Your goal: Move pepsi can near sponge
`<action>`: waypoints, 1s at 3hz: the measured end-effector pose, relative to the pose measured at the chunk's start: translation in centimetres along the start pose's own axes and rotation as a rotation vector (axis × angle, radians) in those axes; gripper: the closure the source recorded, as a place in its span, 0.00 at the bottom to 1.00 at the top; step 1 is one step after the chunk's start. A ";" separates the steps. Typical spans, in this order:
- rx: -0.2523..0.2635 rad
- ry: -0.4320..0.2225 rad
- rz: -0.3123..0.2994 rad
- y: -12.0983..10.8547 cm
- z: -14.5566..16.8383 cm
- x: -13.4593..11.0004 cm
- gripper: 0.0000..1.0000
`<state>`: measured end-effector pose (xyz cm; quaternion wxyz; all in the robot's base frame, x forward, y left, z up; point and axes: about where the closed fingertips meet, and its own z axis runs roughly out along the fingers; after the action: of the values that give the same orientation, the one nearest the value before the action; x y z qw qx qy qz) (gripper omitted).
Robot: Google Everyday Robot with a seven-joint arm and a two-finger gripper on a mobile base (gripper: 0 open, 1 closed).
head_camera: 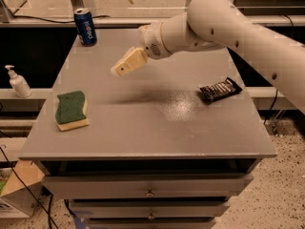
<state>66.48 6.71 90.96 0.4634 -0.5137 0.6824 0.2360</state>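
Counter (pixel 143 132) tally: one can (pixel 86 26), far left corner; one sponge (pixel 71 110), near left edge; one black wrapper (pixel 220 89), near right edge. Beyond the left edge: one pump bottle (pixel 18 81). One gripper (pixel 120 69), above the counter, left of middle.

- Reaches in from the right edge as a thick white arm (pixel 248 32), rising toward the upper middle.
- Narrows into a rounded wrist (pixel 159 39).
- Ends in a cream gripper (pixel 127 63), angled down-left, hovering in mid-air.
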 end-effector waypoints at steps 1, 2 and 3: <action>-0.002 -0.095 0.032 -0.8 2.6 -0.9 0.00; 0.009 -0.167 0.044 -2.1 5.5 -1.8 0.00; 0.016 -0.205 0.045 -3.3 8.1 -2.8 0.00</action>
<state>72.81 13.33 90.17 0.5294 -0.4678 0.6445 0.2925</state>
